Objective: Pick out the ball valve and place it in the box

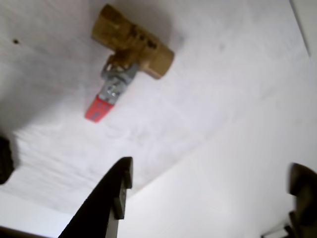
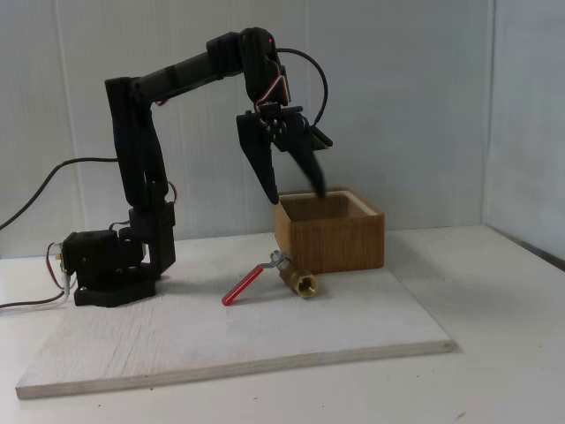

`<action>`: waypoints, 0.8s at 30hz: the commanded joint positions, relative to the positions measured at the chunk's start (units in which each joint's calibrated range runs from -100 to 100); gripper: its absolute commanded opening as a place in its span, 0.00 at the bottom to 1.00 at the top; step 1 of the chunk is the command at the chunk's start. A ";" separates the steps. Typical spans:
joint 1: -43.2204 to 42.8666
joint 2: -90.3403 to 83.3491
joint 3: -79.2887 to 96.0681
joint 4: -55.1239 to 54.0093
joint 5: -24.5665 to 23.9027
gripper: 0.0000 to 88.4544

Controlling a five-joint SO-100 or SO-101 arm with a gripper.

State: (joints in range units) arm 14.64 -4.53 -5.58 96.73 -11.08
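1. The jaws are sitting nearest the wrist camera, spread wide with nothing between them; the gripper [image 1: 210,191] is hanging in the air, and in the fixed view the gripper [image 2: 297,196] is pointing down just above the box's near-left corner.
2. The valve [image 2: 296,282] is lying on the board [image 2: 177,340] just in front of the box [image 2: 331,237], apart from it, with its red lever [image 2: 243,289] angling out to the left. In the wrist view the valve [image 1: 131,42] is showing far up the frame, off to the left of the jaws.
3. What could go wrong, as I judge it: the jaws are not lined up over the brass body, so a straight descent would be landing on bare board or clipping the box wall.
4. Closing on the thin lever instead of the body would likely be letting the valve swing or slip (the body looks the heavier end).
5. The box wall is standing close behind the valve, so it is crowding the far jaw's path.
6. Wires [image 2: 35,208] are trailing left of the arm's base [image 2: 110,265] on the tabletop [image 2: 503,353], well clear of the work.
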 commanded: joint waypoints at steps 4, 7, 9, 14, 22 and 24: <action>-2.31 -0.17 -2.45 0.17 -0.10 0.57; -3.27 -0.09 -2.18 0.17 -0.10 0.57; -3.71 -0.09 -0.55 0.00 -0.36 0.57; -4.01 -0.09 6.40 -2.76 -5.22 0.57; -6.52 -0.09 15.69 -6.72 -5.74 0.57; -7.11 -0.09 17.23 -6.72 -5.64 0.57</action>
State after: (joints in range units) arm 8.48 -4.45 10.94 90.37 -16.66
